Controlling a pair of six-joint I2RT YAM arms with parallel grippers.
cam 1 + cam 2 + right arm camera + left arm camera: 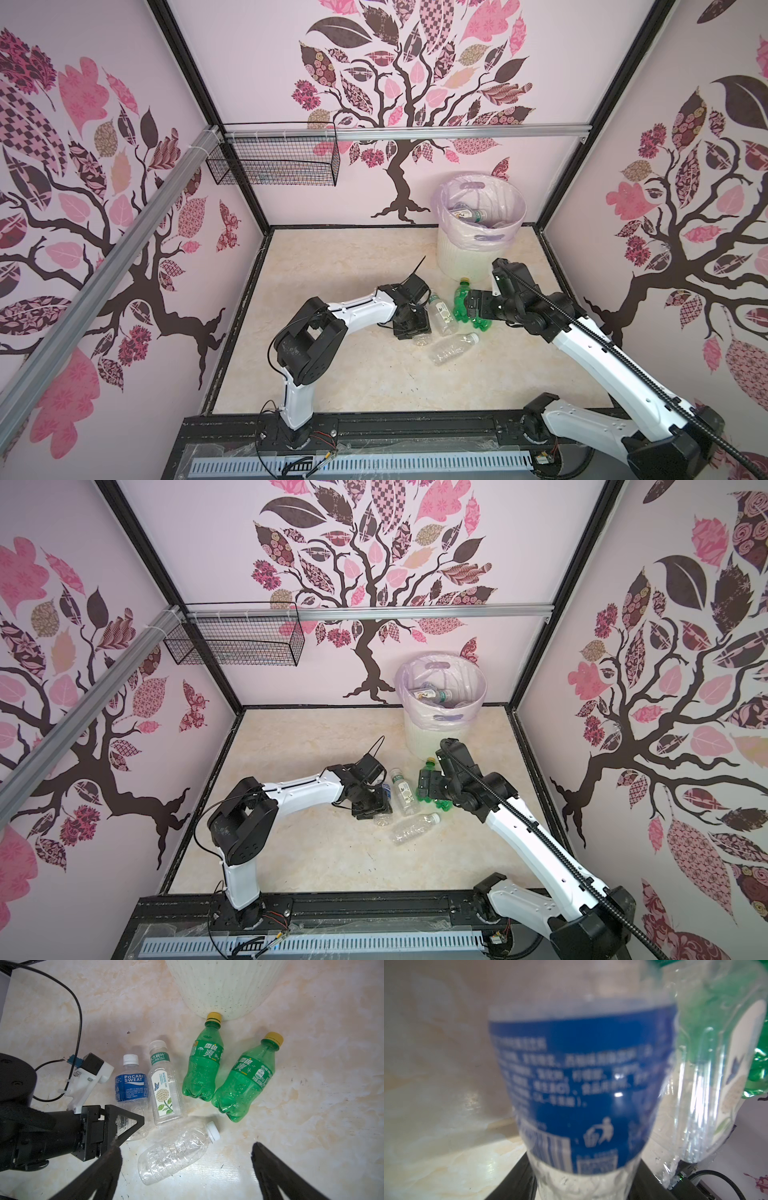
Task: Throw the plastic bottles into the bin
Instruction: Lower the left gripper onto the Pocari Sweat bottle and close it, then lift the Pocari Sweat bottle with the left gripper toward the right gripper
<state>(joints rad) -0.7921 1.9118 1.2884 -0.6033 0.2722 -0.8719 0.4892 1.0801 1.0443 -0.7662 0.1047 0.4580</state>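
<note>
While at least one clear bottle with a green label (471, 216) lies inside the round cream-white ribbed plastic bin (459, 259) with its pale lilac bag, five plastic bottles lie on their sides in a tight cluster on the cream marbled floor (332, 374) just in front of it. They are a clear blue-labelled bottle (131, 1086) with a white cap, a clear flower-labelled bottle (165, 1084), a first green bottle (203, 1064) whose yellow cap meets the bin's foot, a second green bottle (247, 1078) with a yellow cap just beside it, and a clear unlabelled bottle (176, 1155) with a white cap. The bin stands at the floor's back right, near the back wall. The cluster sits mid-floor, well apart from the black frame edges, with bare floor to its left and front. Four bottles point their caps toward the bin. The unlabelled one lies across their bases, cap toward the right in both top views. The left gripper (417, 331) straddles the blue-labelled bottle's base, though whether it presses cannot be told. The right gripper (187, 1147) hangs over the green pair, fingers spread wide.
</note>
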